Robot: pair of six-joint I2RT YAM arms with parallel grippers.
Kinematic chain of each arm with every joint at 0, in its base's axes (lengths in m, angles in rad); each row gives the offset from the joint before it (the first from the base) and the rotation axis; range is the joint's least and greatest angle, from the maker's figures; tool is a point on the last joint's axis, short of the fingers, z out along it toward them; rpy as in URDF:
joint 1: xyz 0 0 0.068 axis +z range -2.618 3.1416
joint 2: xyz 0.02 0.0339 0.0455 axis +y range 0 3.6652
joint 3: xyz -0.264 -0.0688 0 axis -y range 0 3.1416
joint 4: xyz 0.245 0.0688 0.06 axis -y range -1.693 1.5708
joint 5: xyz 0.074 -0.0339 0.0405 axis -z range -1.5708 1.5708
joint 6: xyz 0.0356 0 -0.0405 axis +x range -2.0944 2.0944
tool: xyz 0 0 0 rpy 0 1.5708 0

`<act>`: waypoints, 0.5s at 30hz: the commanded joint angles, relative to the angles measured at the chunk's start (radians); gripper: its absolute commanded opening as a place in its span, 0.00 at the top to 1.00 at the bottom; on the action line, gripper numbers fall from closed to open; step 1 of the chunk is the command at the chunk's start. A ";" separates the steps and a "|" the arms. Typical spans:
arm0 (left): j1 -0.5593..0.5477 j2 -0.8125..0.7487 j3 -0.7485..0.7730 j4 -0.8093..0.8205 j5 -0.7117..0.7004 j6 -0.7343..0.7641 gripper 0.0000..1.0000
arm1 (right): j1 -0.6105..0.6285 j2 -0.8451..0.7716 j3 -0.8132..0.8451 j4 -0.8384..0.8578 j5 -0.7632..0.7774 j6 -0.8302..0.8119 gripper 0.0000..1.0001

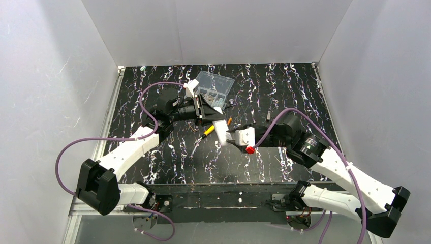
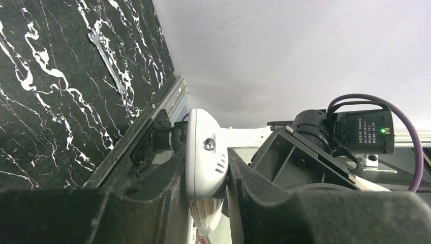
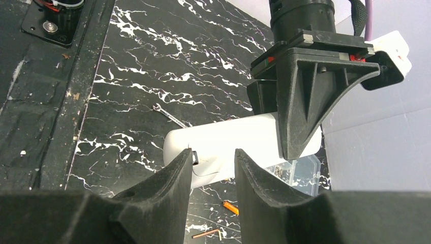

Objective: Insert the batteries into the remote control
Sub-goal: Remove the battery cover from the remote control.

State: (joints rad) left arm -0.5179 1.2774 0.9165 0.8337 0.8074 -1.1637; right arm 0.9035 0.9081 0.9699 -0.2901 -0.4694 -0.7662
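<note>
Holding the remote control (image 1: pixel 222 133) aloft above the middle of the table (image 1: pixel 173 157).
Left gripper (image 1: pixel 213 117) is clamped on the remote's far end, one finger on each side. Right gripper (image 3: pixel 213 157) has its jaws apart, tips at the remote's near end; contact there cannot be told.

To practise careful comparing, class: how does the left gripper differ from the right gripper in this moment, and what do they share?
The left gripper is shut on the remote; the right gripper is open, with the remote's near end in view between its fingers. The left gripper carries the remote; the right gripper only faces it, tips close, contact unclear. Shared: both have black fingers and meet at the remote.
</note>
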 commanded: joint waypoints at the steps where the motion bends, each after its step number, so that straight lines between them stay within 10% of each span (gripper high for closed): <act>1: -0.007 -0.013 0.009 0.050 0.085 -0.002 1.00 | -0.005 -0.019 0.000 0.108 0.053 -0.002 0.57; 15: -0.007 -0.007 0.020 0.030 0.092 0.002 1.00 | -0.004 -0.033 -0.018 0.127 0.069 0.009 0.56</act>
State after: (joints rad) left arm -0.5171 1.2827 0.9165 0.8330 0.8074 -1.1645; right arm 0.9035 0.8829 0.9512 -0.2588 -0.4538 -0.7547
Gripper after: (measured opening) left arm 0.259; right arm 0.436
